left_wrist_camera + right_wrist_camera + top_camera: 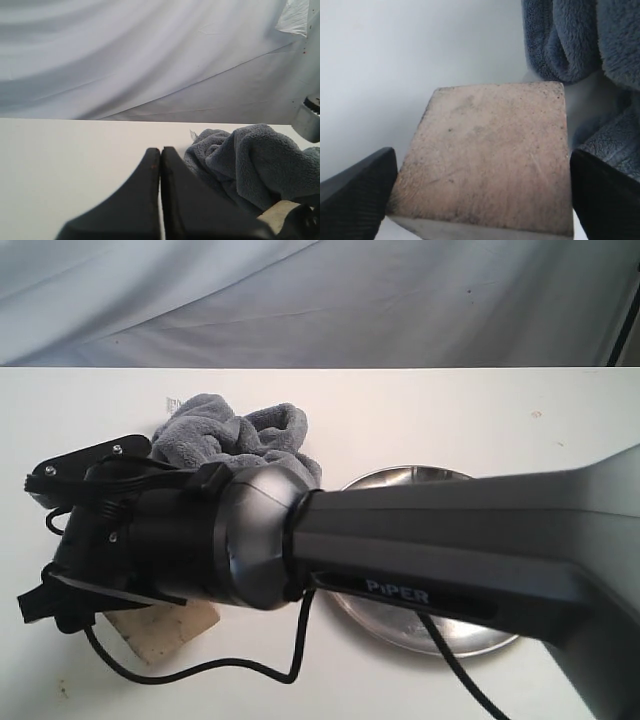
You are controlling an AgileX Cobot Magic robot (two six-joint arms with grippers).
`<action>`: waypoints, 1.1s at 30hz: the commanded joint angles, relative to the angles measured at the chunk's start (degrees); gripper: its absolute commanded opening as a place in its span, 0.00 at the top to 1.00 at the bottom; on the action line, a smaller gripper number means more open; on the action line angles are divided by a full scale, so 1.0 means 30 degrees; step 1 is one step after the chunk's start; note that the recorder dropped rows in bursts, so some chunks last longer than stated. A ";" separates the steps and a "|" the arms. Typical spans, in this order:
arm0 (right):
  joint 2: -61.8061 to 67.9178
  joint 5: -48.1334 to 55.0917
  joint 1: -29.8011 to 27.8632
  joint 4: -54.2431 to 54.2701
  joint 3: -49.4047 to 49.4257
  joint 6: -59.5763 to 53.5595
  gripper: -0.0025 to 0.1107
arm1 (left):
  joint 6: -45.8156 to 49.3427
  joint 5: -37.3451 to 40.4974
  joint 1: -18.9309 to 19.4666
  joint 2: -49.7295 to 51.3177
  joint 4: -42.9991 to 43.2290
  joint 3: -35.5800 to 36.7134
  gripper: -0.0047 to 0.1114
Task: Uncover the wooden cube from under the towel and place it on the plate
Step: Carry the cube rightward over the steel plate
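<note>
Held in the right gripper just above the white desk (450, 410) near its front-left corner, the pale tan wooden cube (490, 150) has one worn, mottled face turned straight up. Its sides look about equal, so no long axis stands out. In the exterior view its visible edges run strongly askew to the desk's front edge.

Only a corner of the cube shows in the exterior view, below the black wrist of the grey right arm (470, 540), which reaches across from the right edge. The right wrist view shows the whole top face. The left wrist view catches just a tan sliver of it.

The right gripper (482, 200) is spread to the cube's width, with one black finger (355, 200) at each side. The fingers press the wood.

The fluffy dark grey plush towel (235, 435) lies bunched just beyond the cube, toward the far edge. The round shiny steel plate (400, 480) sits nearer the front edge, half hidden by the arm.

The left gripper (160, 165) has its jaws pressed together, holding nothing, beside the towel.
</note>
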 commanded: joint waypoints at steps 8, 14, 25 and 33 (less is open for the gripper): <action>-0.1010 0.1080 0.0076 -0.0447 -0.0033 -0.1422 0.43 | -0.0021 -0.0032 -0.0016 -0.0031 0.0012 0.0084 0.95; -0.1392 0.1260 0.0076 -0.0590 -0.0033 -0.1422 0.46 | -0.0021 -0.0032 -0.0016 -0.0031 0.0012 0.0084 0.95; -0.2745 0.3254 0.0076 -0.0789 0.0048 -0.1730 0.46 | -0.0021 -0.0032 -0.0016 -0.0031 0.0012 0.0084 0.95; -0.5842 0.3216 -0.0616 -0.1304 0.2401 -0.1747 0.46 | -0.0021 -0.0032 -0.0016 -0.0031 0.0012 0.0084 0.95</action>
